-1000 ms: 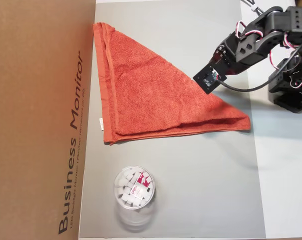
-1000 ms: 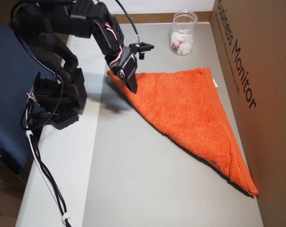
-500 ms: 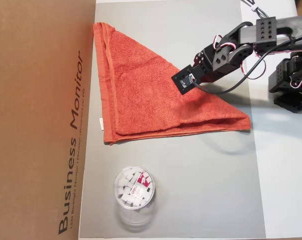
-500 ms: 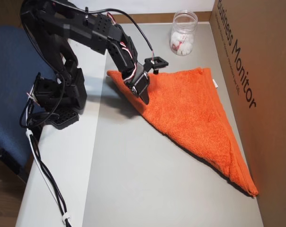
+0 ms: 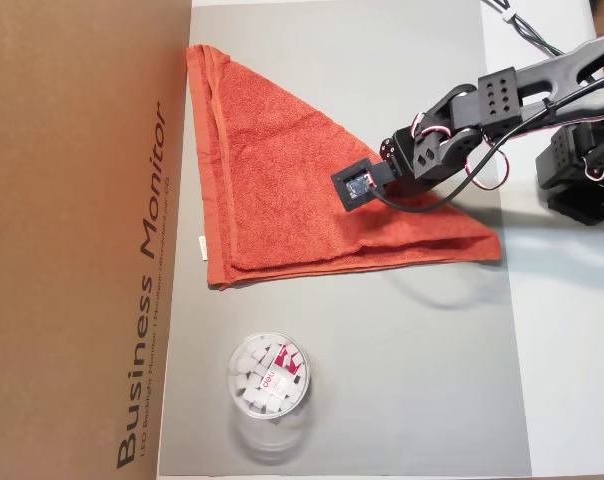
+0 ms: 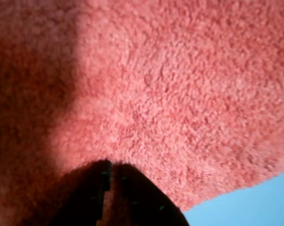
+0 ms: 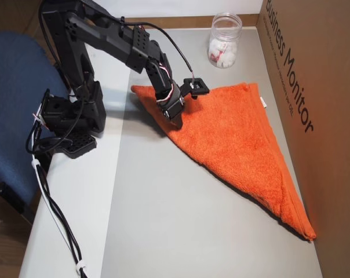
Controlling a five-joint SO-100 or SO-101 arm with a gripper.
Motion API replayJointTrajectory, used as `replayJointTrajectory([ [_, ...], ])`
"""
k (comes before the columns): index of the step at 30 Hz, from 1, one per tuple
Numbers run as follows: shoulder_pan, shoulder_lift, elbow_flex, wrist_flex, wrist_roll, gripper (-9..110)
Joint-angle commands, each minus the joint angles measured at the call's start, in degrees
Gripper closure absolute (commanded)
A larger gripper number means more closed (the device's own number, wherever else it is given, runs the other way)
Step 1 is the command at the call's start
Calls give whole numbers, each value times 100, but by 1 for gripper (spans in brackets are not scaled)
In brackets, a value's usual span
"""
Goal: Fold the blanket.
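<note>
Grey mat on white table; cardboard box along one side.

Overhead view: blanket lies as a triangle on the mat, long hem against the box, one tip beside the arm base. Jar stands apart, below.

Wrist view: terry pile fills the frame; gripper jaws nearly together, nothing between them.

Other overhead view: gripper tip pressed down on the blanket near its diagonal edge.

Judgement: first fold done; next move calls for dragging the blanket round with the shut gripper.
</note>
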Motion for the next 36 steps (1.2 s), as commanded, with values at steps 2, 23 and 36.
replayJointTrajectory([
  [2, -62, -246, -88, -396, 299, 101],
  [23, -1477, -466, -35, -861, 1230, 101],
  [36, -1969, -404, -141, -870, 1248, 101],
])
